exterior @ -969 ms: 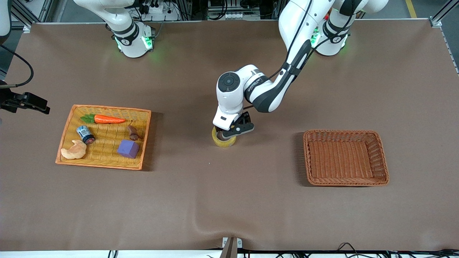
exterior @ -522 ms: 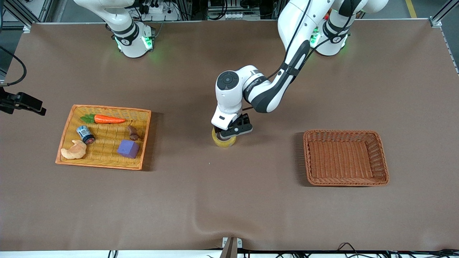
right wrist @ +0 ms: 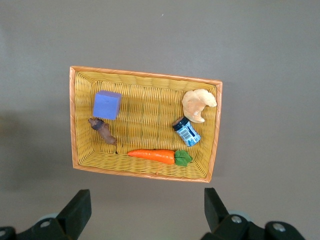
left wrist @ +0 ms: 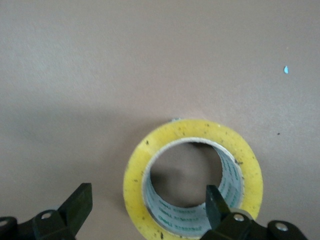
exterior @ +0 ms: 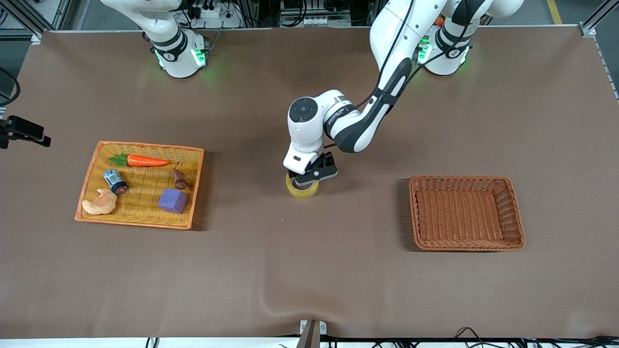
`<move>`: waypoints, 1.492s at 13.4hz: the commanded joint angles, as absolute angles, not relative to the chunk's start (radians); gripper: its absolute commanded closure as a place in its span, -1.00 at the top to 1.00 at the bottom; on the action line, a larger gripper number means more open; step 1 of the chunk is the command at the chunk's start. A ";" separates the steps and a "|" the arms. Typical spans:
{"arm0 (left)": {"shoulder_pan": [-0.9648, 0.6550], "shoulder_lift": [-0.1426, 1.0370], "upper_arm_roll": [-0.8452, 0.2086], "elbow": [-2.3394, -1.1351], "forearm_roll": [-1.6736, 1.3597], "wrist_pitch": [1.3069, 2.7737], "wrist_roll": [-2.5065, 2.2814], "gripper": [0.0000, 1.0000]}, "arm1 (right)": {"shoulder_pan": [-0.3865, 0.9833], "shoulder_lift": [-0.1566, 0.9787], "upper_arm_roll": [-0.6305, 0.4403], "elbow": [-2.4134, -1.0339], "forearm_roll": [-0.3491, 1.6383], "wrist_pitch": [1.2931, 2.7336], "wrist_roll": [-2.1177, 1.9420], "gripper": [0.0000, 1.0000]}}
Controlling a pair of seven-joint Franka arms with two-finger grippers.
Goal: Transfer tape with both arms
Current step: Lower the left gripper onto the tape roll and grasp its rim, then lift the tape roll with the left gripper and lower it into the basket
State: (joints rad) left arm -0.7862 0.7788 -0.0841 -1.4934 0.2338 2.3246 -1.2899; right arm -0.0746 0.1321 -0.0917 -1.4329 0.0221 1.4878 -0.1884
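Left gripper (left wrist: 145,210), jaws spread, has dropped straight onto my tape (exterior: 302,186) at mid-table: one finger in the core, one at nine o'clock outside. Closing comes next. Right gripper (right wrist: 145,212), open, empty, waits over the yellow tray (right wrist: 80,75).

At the centre of the frame you see the left gripper (exterior: 306,180) low over the tape (exterior: 302,188), with a yellow tray (exterior: 93,166) at mid-left and a brown basket (exterior: 516,212) at mid-right.
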 commanded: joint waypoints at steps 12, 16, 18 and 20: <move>-0.789 0.795 -0.077 -1.483 0.373 2.384 -1.502 -1.00 | -0.066 0.121 -0.077 -1.434 0.028 1.474 -0.212 1.00; -0.709 0.662 -0.083 -1.485 0.361 2.294 -1.497 -1.00 | -0.069 0.120 -0.077 -1.433 0.029 1.474 -0.210 1.00; -0.614 0.603 -0.083 -1.506 0.336 2.257 -1.487 -1.00 | -0.067 0.120 -0.077 -1.433 0.029 1.474 -0.206 1.00; -0.520 0.568 -0.086 -1.535 0.333 2.255 -1.421 -1.00 | -0.069 0.120 -0.077 -1.433 0.028 1.474 -0.210 1.00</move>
State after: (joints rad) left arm -0.6066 0.6291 -0.0722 -1.4679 0.3495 2.2538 -1.4663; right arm -0.0691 0.1320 -0.0761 -1.4293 0.0230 1.4817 -0.2006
